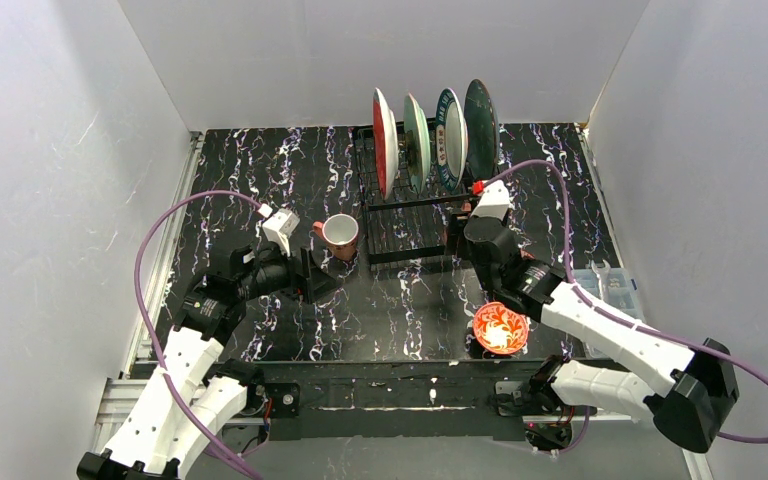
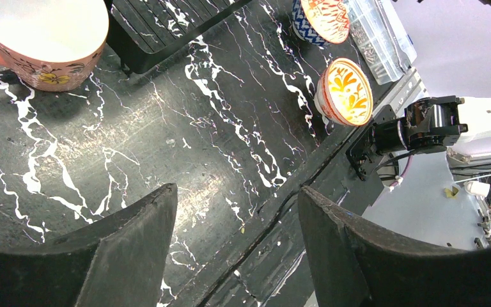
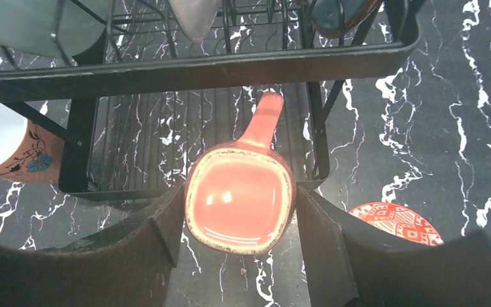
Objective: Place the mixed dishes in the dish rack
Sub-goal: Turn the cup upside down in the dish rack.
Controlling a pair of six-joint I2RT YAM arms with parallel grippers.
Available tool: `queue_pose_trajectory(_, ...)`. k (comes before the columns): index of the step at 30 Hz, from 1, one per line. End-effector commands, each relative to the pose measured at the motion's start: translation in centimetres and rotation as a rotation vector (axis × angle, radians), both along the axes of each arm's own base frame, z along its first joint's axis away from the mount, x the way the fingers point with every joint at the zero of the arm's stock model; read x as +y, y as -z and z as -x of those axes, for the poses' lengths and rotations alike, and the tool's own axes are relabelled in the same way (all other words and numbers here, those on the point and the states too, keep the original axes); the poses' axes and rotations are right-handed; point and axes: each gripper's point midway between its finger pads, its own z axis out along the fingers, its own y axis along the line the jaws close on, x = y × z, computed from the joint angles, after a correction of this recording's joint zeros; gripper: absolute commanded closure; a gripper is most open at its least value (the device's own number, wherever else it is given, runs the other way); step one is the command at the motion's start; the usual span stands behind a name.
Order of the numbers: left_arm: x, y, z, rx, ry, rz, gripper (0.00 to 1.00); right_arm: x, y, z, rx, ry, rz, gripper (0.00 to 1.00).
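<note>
- At the dish rack's [image 3: 198, 67] near edge, the right gripper [image 3: 240, 192] clamps an upturned terracotta mug [image 3: 240, 211].
- Four plates [image 1: 430, 140] stand upright in its far slots.
- A second mug [image 1: 340, 235] sits just left of the rack, near the left gripper [image 2: 236, 192], which is spread wide and empty.

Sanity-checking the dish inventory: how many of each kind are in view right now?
Plates: 4 (red, pale green, white, dark teal)
Mugs: 2 (loose mug, held mug between the right fingers)
Bowls: 2 (one orange-patterned, one blue-sided)
Total: 8
</note>
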Motion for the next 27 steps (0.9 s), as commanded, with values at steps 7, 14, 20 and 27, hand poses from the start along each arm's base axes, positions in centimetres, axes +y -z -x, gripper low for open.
queue_pose_trajectory(7,0.0,-0.3,0.4,-0.006,0.022,-0.008,0.33,0.9,-1.6,-2.8,-0.100,-0.029,-0.149,0.80)
queue_pose_trajectory(14,-0.1,-0.2,0.4,0.001,0.022,-0.011,0.32,0.8,-0.2,-4.0,-0.106,-0.021,-0.161,0.82)
queue_pose_trajectory(20,0.0,-0.2,0.4,-0.002,0.021,-0.016,0.32,0.5,0.7,-5.0,-0.133,-0.007,-0.164,0.82)
queue_pose_trajectory(27,0.0,0.0,0.3,0.005,0.020,-0.022,0.32,0.2,1.6,-6.2,-0.158,0.008,-0.135,0.82)
